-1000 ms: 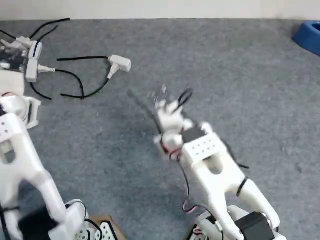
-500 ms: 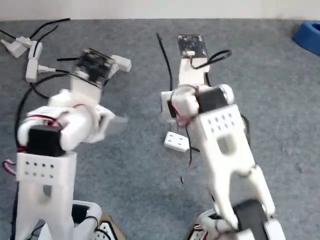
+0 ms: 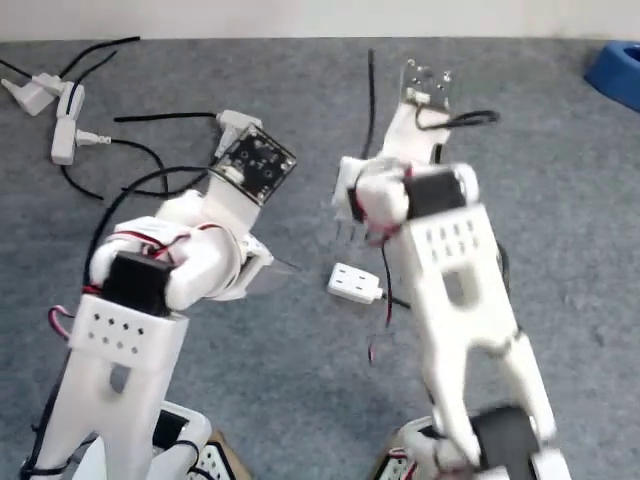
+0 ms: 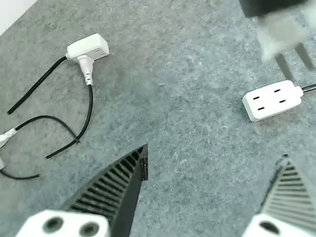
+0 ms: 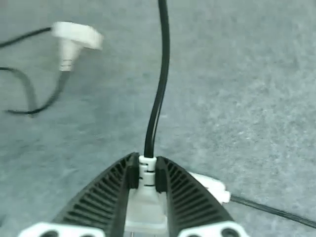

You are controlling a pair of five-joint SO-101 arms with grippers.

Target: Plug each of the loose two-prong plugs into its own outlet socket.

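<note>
A white outlet block (image 3: 355, 283) (image 4: 272, 100) lies flat on the grey carpet between the two arms. My right gripper (image 5: 146, 160) is shut on a white two-prong plug (image 5: 144, 195), whose black cord (image 5: 160, 74) (image 3: 370, 75) runs away from it. The plug's prongs (image 4: 291, 59) hang just above and beside the block. My left gripper (image 4: 214, 153) is open over bare carpet, a short way from the block. Another white socket with a plug in it (image 4: 88, 48) (image 5: 76, 34) lies farther back.
More white plugs (image 3: 62, 125) and loose black cords (image 3: 150, 165) lie at the back left of the carpet. A blue container (image 3: 615, 70) sits at the back right corner.
The left arm has swung right and forward, toward the middle of the carpet. The right arm has risen with the plug in it. The outlet block has stayed put.
</note>
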